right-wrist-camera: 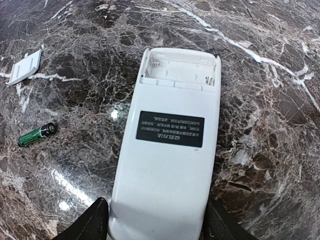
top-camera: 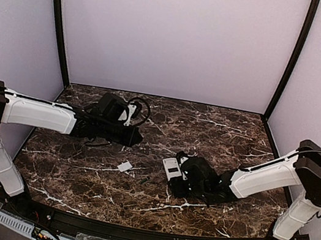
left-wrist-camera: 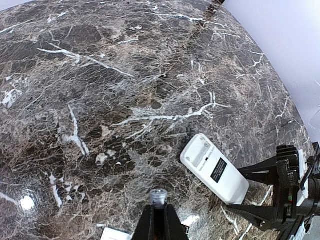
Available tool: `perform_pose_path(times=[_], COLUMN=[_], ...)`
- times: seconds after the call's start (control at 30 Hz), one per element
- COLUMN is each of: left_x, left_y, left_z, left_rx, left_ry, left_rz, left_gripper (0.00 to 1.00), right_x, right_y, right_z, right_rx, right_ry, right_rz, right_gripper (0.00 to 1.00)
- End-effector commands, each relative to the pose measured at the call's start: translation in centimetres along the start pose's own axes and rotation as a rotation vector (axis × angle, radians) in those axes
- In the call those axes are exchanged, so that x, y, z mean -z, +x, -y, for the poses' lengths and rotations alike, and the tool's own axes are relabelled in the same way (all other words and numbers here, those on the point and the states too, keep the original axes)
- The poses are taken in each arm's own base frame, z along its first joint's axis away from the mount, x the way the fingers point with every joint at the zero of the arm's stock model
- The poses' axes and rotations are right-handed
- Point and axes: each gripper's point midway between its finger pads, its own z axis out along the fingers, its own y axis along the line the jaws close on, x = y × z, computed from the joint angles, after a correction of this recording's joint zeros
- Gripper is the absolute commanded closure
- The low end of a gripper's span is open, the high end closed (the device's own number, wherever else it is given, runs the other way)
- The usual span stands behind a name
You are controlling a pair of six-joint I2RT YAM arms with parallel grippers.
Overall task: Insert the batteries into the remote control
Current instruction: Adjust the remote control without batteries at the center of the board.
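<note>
The white remote control (right-wrist-camera: 170, 150) lies back-up on the marble, its battery compartment (right-wrist-camera: 177, 70) open and empty at the far end. My right gripper (right-wrist-camera: 156, 215) grips its near end, one black finger pressed against each long side. In the top view the remote control (top-camera: 172, 167) sits at table centre-right with the right gripper (top-camera: 180, 176) on it. My left gripper (left-wrist-camera: 159, 209) is shut on a battery (left-wrist-camera: 158, 196), seen end-on, held above the marble a short way left of the remote control (left-wrist-camera: 214, 168). A second battery (right-wrist-camera: 37, 134), green and black, lies loose on the marble.
The white battery cover (right-wrist-camera: 25, 66) lies on the marble left of the remote, also visible as the small white cover (top-camera: 125, 166) near table centre. The loose battery (top-camera: 144, 180) rests between cover and remote. Walls close the table at back and sides.
</note>
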Motion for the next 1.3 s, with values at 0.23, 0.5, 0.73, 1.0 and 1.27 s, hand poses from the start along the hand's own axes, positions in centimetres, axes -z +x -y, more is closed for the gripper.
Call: perform_pose_path(times=[0.23, 0.5, 0.73, 1.0, 1.27], left_x=[0.8, -0.9, -3.6, -5.3, -6.2], left_y=[0.7, 3.2, 4.4, 4.9, 5.9], left_z=[1.2, 2.6, 4.5, 5.9, 5.5], left_rx=[-0.071, -0.144, -0.245, -0.337, -0.402], left_ry=[0.09, 0.141, 0.205, 0.253, 0.257], left_rz=[0.001, -0.064, -0.072, -0.041, -0.026], left_gripper=[1.0, 1.0, 1.0, 1.0, 1.0], right_x=[-0.3, -0.3, 0.3, 0.3, 0.3], right_y=[9.0, 8.2, 8.0, 8.6, 8.6], right_z=[0.1, -2.7, -2.7, -2.2, -2.0], right_rx=[0.243, 0.372, 0.385, 0.399, 0.395], right_ry=[-0.068, -0.196, -0.202, -0.194, -0.181], right_rz=[-0.296, -0.257, -0.25, -0.263, -0.262], right_gripper=[0.57, 0.71, 0.78, 0.9, 1.0])
